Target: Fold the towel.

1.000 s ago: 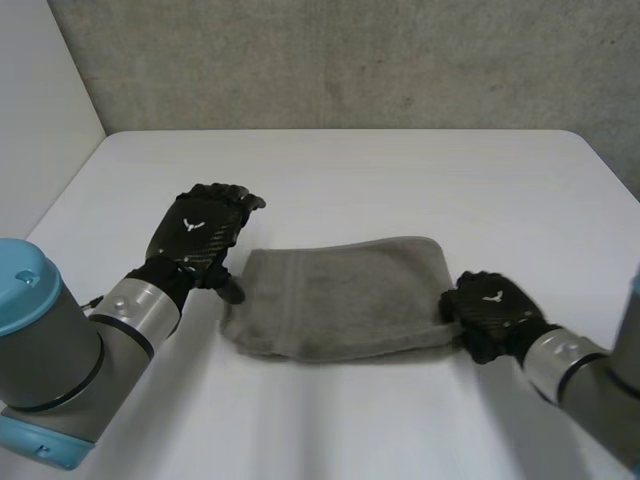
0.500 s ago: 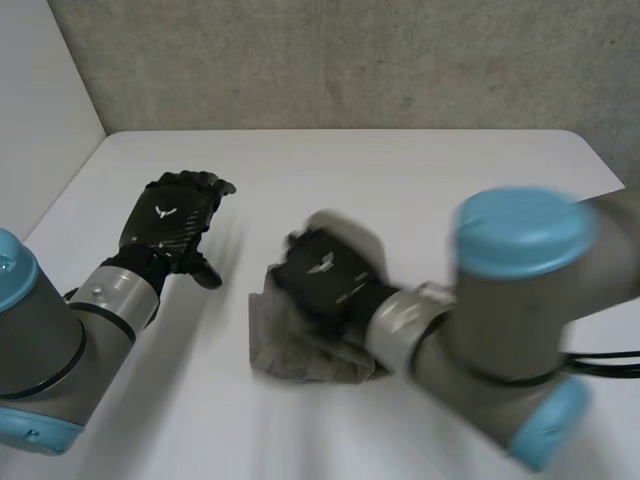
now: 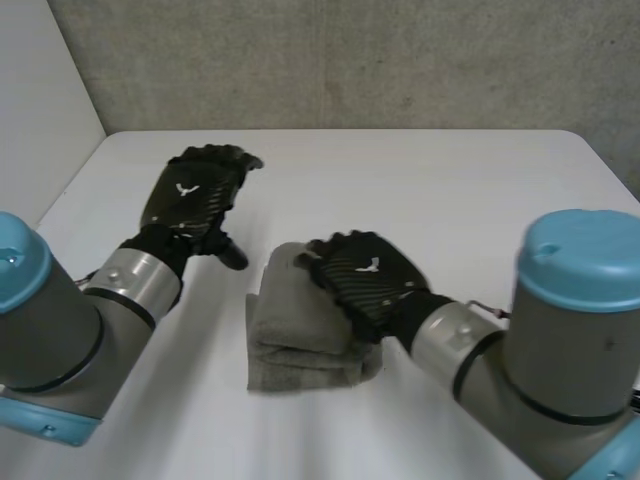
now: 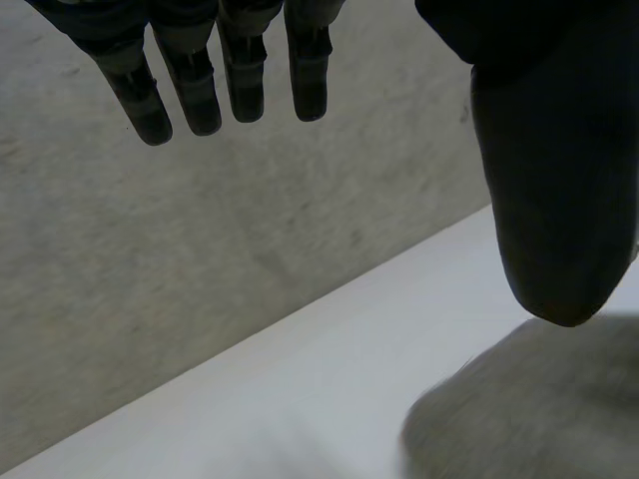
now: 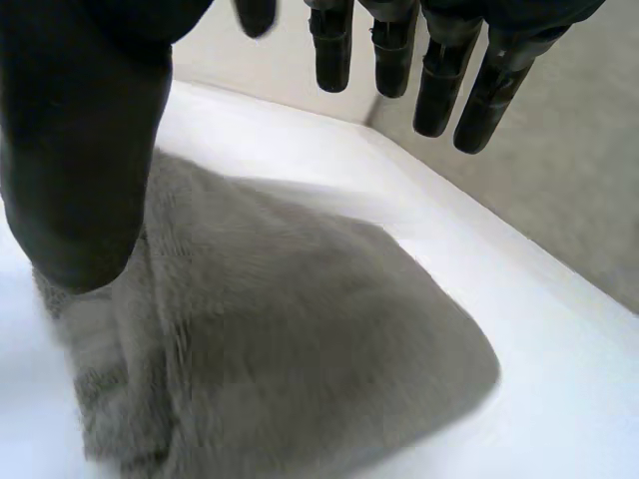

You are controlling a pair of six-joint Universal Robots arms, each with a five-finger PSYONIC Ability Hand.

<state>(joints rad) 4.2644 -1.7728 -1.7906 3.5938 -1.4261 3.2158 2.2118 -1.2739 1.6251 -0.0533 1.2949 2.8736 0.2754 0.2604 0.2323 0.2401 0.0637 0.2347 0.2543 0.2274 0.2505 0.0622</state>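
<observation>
The fuzzy grey terry towel (image 3: 290,335), spread wide a second ago, now lies doubled into a thick, soft bundle on the smooth white table (image 3: 450,180). The black right hand (image 3: 365,275) is above its right part, fingers straight and spread, gripping nothing. The black left hand (image 3: 190,200), relaxed and empty, is raised just beside the towel.

towel (image 3: 298,345) looked soft, fuzzy cloth; matt | table (image 3: 450,185) was smooth, matt | wall (image 3: 350,60) was rough, mottled | left hand (image 3: 190,200) and right hand (image 3: 365,278) looked matt, finely textured
</observation>
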